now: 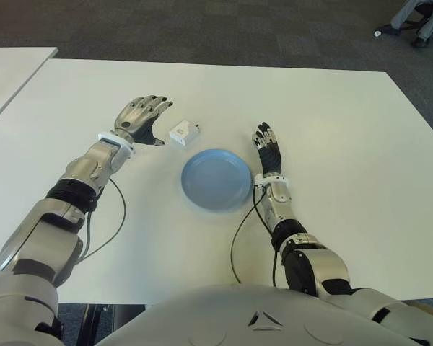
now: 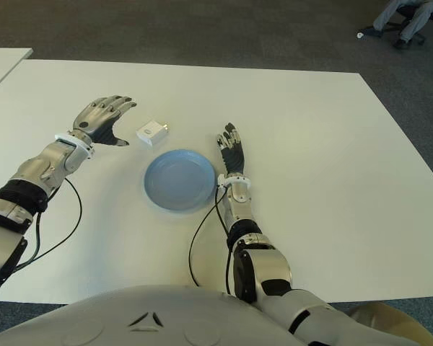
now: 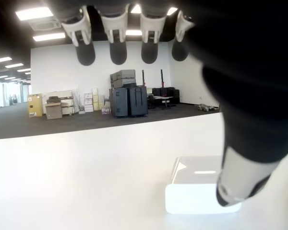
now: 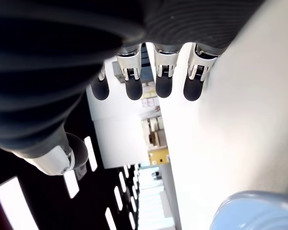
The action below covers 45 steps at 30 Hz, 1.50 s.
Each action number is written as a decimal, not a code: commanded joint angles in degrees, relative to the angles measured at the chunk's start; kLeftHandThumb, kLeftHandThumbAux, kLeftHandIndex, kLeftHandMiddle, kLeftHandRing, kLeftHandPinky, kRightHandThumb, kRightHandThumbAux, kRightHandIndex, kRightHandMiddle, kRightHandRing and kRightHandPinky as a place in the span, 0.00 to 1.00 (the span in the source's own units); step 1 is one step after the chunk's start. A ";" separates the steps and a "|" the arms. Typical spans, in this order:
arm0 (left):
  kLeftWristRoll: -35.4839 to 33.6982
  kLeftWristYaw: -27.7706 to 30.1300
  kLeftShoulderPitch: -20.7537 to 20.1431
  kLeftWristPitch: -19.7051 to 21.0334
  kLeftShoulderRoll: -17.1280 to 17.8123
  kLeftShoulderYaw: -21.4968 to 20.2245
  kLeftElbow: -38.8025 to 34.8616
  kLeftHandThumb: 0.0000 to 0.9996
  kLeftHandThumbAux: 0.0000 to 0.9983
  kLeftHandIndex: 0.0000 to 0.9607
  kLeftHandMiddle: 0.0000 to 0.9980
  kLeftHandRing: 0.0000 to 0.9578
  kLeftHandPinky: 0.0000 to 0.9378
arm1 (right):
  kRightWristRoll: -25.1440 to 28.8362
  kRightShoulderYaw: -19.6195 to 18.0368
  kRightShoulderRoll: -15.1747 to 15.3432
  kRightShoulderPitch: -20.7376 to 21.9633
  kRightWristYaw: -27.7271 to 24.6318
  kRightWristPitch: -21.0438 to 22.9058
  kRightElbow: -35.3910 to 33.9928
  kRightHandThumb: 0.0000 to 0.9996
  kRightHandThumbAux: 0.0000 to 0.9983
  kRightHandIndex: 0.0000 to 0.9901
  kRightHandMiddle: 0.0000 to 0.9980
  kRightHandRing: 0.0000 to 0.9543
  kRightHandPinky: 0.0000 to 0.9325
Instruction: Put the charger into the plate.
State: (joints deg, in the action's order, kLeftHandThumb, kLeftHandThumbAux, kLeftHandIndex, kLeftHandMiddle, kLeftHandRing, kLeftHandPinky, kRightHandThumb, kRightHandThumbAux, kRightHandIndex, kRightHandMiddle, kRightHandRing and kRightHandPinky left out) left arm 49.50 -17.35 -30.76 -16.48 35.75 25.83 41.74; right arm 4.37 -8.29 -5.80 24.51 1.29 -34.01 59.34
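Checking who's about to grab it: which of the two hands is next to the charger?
The left hand, open just left of the charger; the right hand shows right of the plate.

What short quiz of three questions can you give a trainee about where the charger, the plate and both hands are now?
1. True or false: the charger lies inside the plate.
2. Which hand is next to the charger? A) left hand B) right hand
3. Fill in: the right hand shows on the plate's ____ side.

Key:
1. False; it lies on the table, beyond the plate.
2. A; its fingers are spread and hold nothing.
3. Right.
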 commanded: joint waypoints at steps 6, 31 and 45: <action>-0.47 2.07 -0.96 1.04 -4.34 1.39 2.49 0.00 0.75 0.00 0.00 0.00 0.03 | 0.33 -0.27 0.04 -3.78 0.06 1.16 -1.92 0.00 0.63 0.00 0.03 0.02 0.03; -0.61 8.15 -1.43 -8.14 -7.89 9.40 12.56 0.00 0.67 0.00 0.01 0.02 0.08 | 0.17 0.53 -0.61 -7.02 1.22 2.98 -8.53 0.00 0.60 0.01 0.05 0.03 0.04; 3.45 7.84 -1.89 -7.41 -8.08 15.90 15.57 0.00 0.64 0.00 0.06 0.07 0.12 | 0.23 0.96 -0.88 -8.38 1.63 4.61 -11.46 0.00 0.59 0.02 0.06 0.03 0.05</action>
State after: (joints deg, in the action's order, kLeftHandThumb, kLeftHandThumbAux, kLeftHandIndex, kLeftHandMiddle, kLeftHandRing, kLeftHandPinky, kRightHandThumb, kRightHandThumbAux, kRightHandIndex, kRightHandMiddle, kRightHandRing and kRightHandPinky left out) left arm 49.56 -11.76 -35.70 -23.88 28.60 38.14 54.45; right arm 4.34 -7.77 -4.60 18.30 2.50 -30.88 48.47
